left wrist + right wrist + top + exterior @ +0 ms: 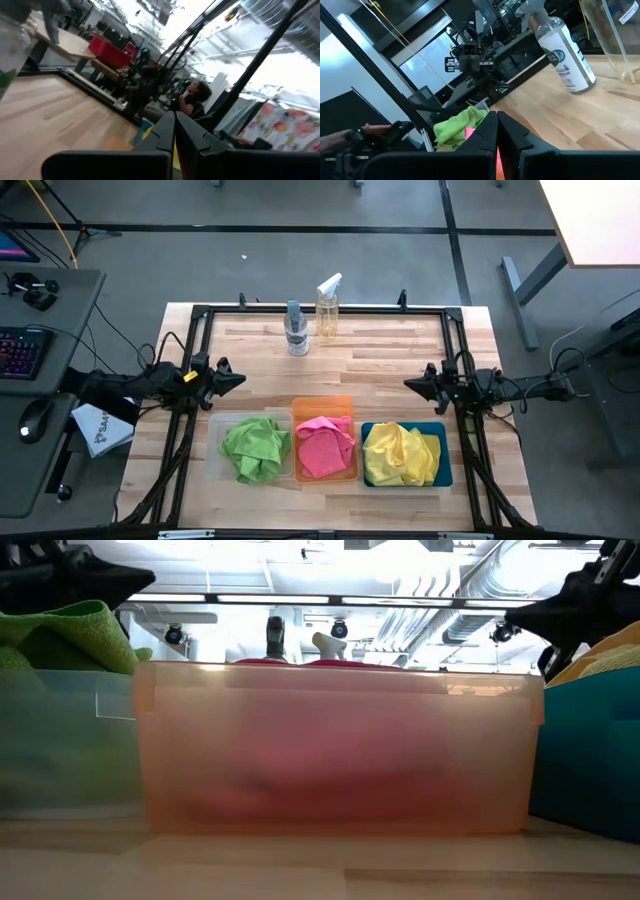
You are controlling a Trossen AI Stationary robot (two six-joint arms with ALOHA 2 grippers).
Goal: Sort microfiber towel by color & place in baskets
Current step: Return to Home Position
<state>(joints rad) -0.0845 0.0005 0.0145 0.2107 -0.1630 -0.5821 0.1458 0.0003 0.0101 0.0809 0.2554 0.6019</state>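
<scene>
- Where the three baskets sit in a row at the near edge of the table [380, 360], the clear bin [214, 465] on the left holds green towel [255, 448]. The orange bin [322, 405] in the middle holds pink towel [325, 445], and the dark blue bin [444, 460] on the right holds yellow towel [398, 452].
- The left gripper [236, 379] hangs just beyond the clear bin, jaws pressed together on nothing.
- The right gripper [412, 383] mirrors it beyond the blue bin, likewise closed and empty.
- The low view is filled by the orange bin's wall (pink only a blur through it).
- A labelled bottle [296, 330] and a spray bottle [328, 305] stand at the far edge.
</scene>
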